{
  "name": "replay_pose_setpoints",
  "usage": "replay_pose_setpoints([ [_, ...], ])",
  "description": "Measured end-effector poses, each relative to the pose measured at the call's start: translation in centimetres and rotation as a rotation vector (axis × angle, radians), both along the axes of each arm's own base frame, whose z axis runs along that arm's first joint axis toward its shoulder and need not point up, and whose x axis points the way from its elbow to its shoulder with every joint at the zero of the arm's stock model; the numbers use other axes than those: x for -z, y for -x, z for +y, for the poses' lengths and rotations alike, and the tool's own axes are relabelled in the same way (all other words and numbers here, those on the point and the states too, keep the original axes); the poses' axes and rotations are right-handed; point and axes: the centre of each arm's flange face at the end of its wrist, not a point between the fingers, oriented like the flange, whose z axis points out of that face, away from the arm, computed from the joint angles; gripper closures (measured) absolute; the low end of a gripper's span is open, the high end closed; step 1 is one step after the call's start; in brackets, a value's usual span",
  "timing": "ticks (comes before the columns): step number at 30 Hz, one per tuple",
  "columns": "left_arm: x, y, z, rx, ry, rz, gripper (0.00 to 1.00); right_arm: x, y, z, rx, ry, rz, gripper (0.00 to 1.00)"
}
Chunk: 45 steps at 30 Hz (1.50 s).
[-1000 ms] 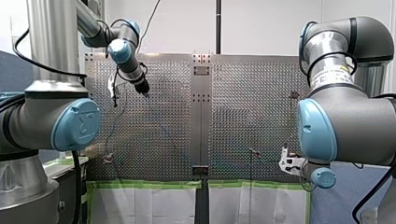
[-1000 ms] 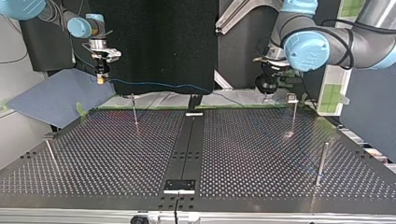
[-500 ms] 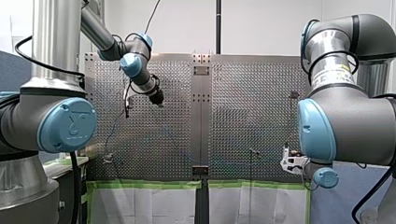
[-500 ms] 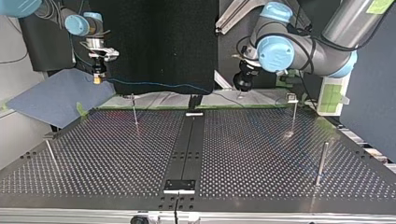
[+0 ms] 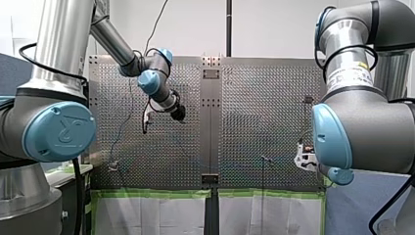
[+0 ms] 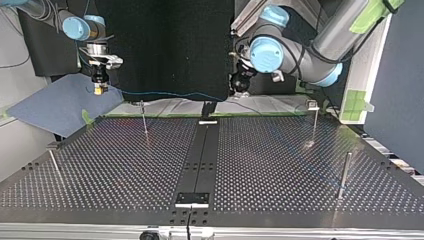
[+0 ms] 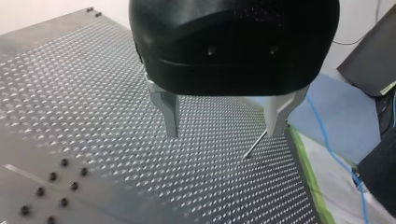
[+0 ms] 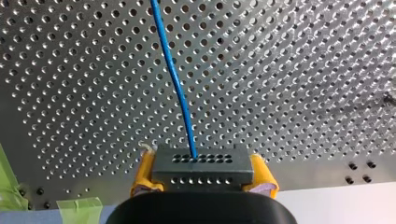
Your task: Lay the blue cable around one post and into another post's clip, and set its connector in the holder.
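My right gripper (image 8: pixel 204 179) is shut, its yellow pads clamping a dark perforated connector (image 8: pixel 203 162). The blue cable (image 8: pixel 175 79) leaves the connector and runs away over the perforated plate. In the top view this gripper (image 6: pixel 100 89) hangs at the far left, above the table's back edge, and the cable (image 6: pixel 170 93) stretches from it towards the middle. My left gripper (image 7: pixel 224 126) is open with nothing between its metal fingers (image 7: pixel 170 114). It hovers over the plate, with a thin post (image 7: pixel 254 144) just ahead of it. In the top view it (image 6: pixel 241 86) is at the back centre.
Thin posts stand on the table (image 6: pixel 280 165): one at back left (image 6: pixel 143 117), one at back right (image 6: pixel 315 122), a thicker one at right (image 6: pixel 345 175), one at left (image 6: pixel 54 162). A black bracket (image 6: pixel 192 198) sits on the centre strip near the front edge. Green tape lines the far edge.
My left arm has swung towards the table's middle: rightward and lower in the front view, leftward in the top view. My right gripper, still holding the connector, has shifted slightly.
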Motion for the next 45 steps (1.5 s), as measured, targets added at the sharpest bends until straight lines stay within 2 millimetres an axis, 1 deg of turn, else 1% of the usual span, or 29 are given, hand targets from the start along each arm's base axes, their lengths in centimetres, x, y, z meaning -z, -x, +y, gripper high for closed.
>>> replay_pose_setpoints([
  [6, 1.0, -0.4, -2.9, 0.047, 0.017, -0.027, 0.10, 0.0, -0.1, 0.1, 0.002, -0.008, -0.002, 1.00],
  [12, 1.4, -1.2, -6.0, 0.083, 0.028, -0.077, 0.10, 0.1, -0.4, 0.2, -0.004, -0.016, -0.003, 1.00],
  [20, 1.8, -2.0, -9.4, 0.088, 0.046, -0.135, 0.10, 0.1, -0.5, 0.3, -0.003, -0.016, -0.002, 1.00],
  [26, 2.3, -2.3, -13.0, 0.103, 0.078, -0.184, 0.10, 0.1, -0.6, 0.3, -0.003, -0.014, -0.001, 1.00],
  [30, 2.7, -2.2, -15.8, 0.137, 0.106, -0.216, 0.10, 0.1, -0.7, 0.3, -0.004, -0.014, -0.001, 1.00],
  [38, 3.6, -1.6, -20.0, 0.191, 0.155, -0.253, 0.10, 0.0, -0.6, 0.3, 0.000, -0.012, -0.002, 1.00],
  [42, 5.1, -0.6, -21.7, 0.211, 0.172, -0.253, 0.10, 0.0, -0.7, 0.3, 0.000, -0.013, -0.002, 1.00],
  [45, 6.3, -0.4, -22.2, 0.204, 0.172, -0.255, 0.10, 0.0, -0.7, 0.3, 0.000, -0.013, -0.002, 1.00],
])
